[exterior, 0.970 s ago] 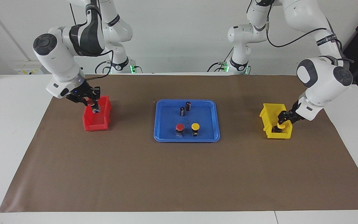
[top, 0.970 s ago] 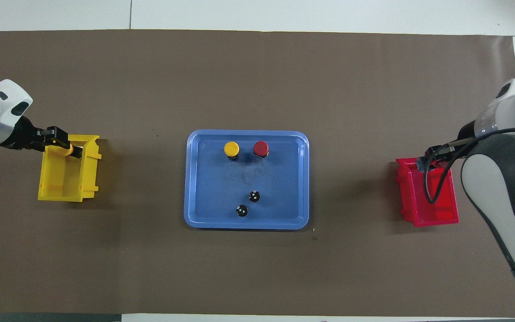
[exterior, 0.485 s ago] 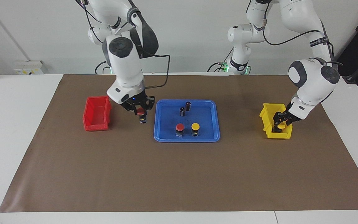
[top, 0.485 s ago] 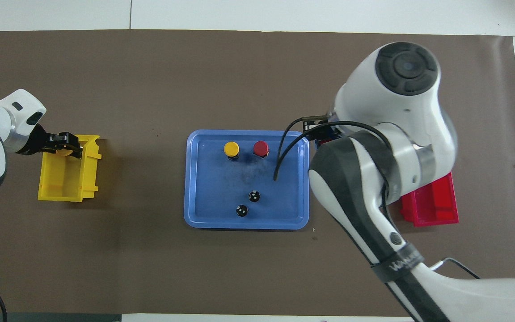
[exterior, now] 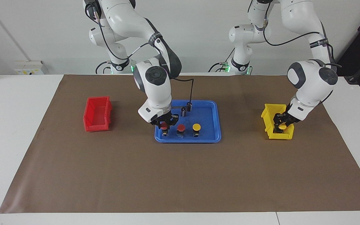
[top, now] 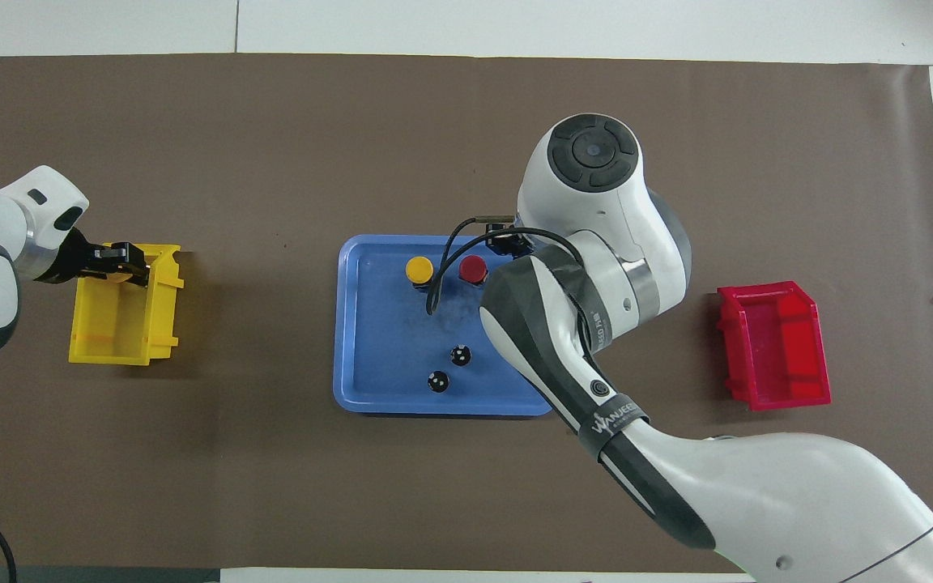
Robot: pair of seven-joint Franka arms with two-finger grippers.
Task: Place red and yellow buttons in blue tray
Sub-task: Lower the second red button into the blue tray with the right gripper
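Facing view: the right gripper (exterior: 165, 125) is clamped on a red button (exterior: 164, 126) low over the blue tray (exterior: 212, 107), beside 2 buttons standing there. The left gripper (exterior: 282, 122) is closing on a yellow button (exterior: 282, 127) over the yellow bin (exterior: 269, 117).

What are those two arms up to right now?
Right gripper shut on a red button, low over the blue tray. Left gripper closing on a yellow button over the yellow bin. Nothing blocking.
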